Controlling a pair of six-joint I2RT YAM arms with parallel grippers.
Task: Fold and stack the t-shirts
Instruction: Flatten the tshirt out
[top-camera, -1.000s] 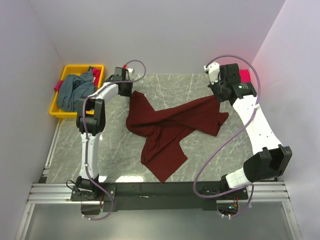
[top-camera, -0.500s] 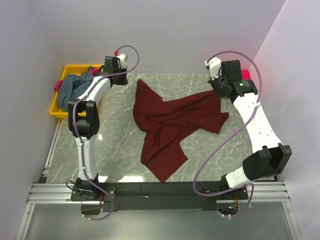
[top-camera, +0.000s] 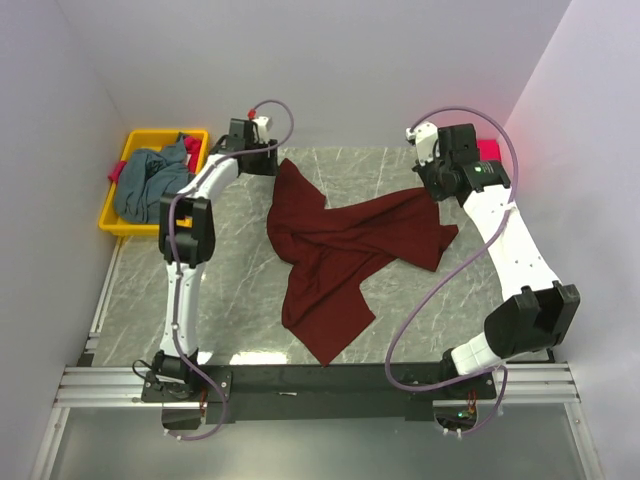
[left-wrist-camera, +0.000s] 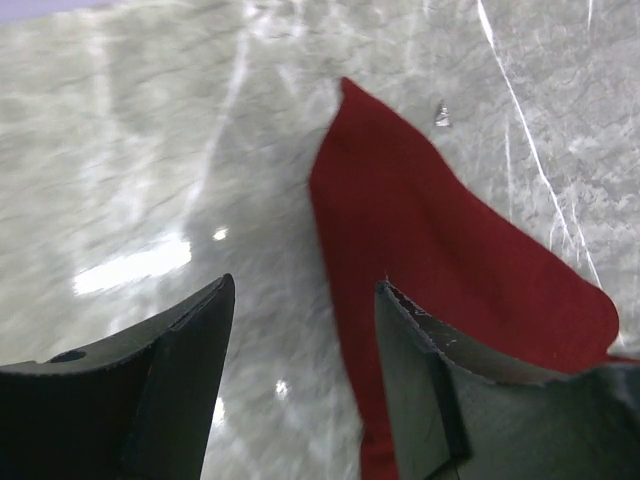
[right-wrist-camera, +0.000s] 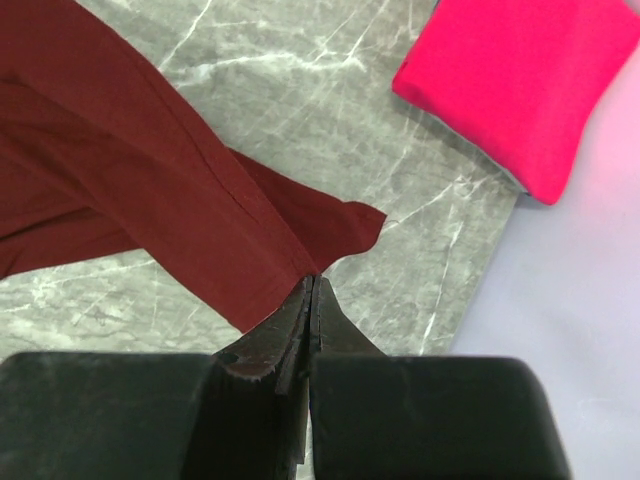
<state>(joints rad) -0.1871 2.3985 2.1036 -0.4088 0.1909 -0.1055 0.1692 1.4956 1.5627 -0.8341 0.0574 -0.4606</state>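
Right fingers (right-wrist-camera: 278, 335) pinch maroon shirt (right-wrist-camera: 140, 190) edge.

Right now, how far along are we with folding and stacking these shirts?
Done: the pink-red shirt lies folded at the far right corner. In hand: the maroon shirt is crumpled mid-table, left fingers open beside its far corner, right fingers shut at its hem; a pinch isn't certain. Remaining: the grey-blue shirt sits in the yellow bin, and nothing is stacked.

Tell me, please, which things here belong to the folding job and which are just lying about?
Job: maroon t-shirt, crumpled mid-table; pink-red t-shirt, folded, far right; grey-blue t-shirt, heaped far left.
Lying about: yellow plastic bin under the grey-blue one; marble tabletop.
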